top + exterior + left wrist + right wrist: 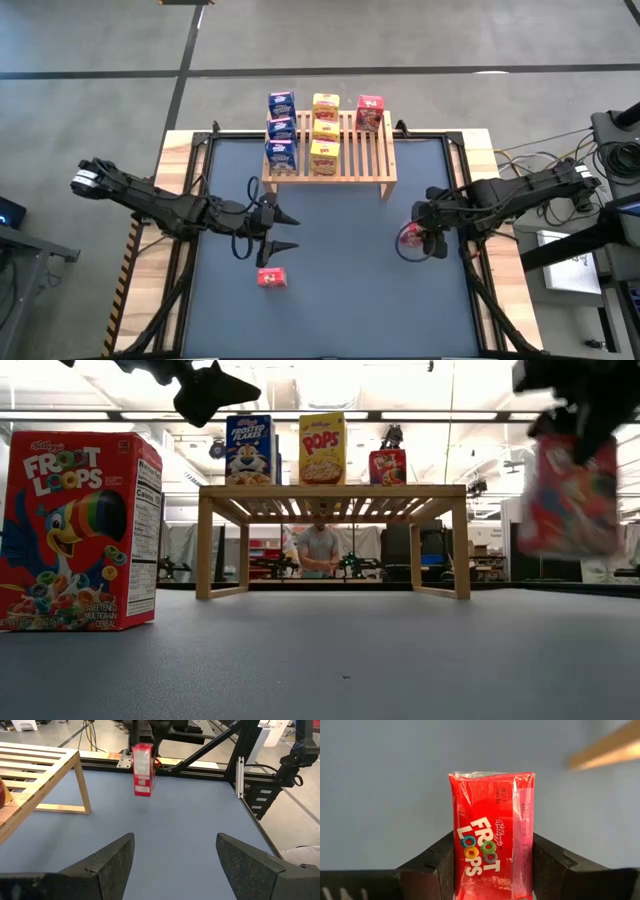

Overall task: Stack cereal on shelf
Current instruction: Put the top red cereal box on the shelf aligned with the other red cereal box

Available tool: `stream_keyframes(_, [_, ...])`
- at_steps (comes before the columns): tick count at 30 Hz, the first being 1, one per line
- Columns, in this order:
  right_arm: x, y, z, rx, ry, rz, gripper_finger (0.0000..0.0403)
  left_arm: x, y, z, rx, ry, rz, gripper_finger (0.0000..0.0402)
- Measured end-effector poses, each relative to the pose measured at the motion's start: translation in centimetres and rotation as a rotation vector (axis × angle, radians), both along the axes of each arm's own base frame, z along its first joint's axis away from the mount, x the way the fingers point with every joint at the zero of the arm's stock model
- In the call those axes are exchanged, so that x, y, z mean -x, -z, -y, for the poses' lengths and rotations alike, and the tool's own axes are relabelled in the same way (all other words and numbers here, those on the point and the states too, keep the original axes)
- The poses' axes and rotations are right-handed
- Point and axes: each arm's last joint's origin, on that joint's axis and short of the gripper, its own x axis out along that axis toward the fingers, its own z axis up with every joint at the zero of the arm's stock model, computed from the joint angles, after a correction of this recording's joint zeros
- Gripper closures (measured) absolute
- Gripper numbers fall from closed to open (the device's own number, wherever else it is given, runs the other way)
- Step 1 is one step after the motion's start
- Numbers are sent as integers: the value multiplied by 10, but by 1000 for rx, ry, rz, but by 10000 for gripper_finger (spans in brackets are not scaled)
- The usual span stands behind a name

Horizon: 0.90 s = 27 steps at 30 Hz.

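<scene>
The wooden shelf (355, 160) stands at the table's far edge. It carries three blue boxes (281, 128), three yellow boxes (325, 130) and one red box (370, 112). Another red box (272, 278) stands upright on the mat near the left arm, and looms large in the low view (80, 530). My right gripper (418, 235) is shut on a third red box (490, 835), right of the shelf's front. My left gripper (290, 232) hovers open above the mat, just beyond the standing red box, touching nothing. My right gripper pinches the red box between its two fingers, one on each of two opposite sides (460, 865), near the box's upper end. The fingers come from above, pointing down. The box (570, 495) hangs below them, lifted clear of the table and slightly tilted.
Bare mat (340, 270) spreads between the two arms and in front of the shelf. The shelf's right half has bare slats (375, 150) in front of the red box. Black frame rails (240, 775) edge the table. A person (318, 550) stands in the room beyond.
</scene>
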Motion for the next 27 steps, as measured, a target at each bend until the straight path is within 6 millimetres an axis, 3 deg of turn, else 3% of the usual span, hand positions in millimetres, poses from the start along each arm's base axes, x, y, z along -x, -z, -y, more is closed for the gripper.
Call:
stream_keyframes(13, [-30,-91,17,296,-79,265,220,-1,-3,0,8,0,29,137])
stream_keyframes(20, [-67,-113,57,443,-119,193,220,-1,-4,0,11,0,41,137])
stream_keyframes(27, [-77,-147,115,478,-144,196,220,-1,-4,1,22,24,41,137])
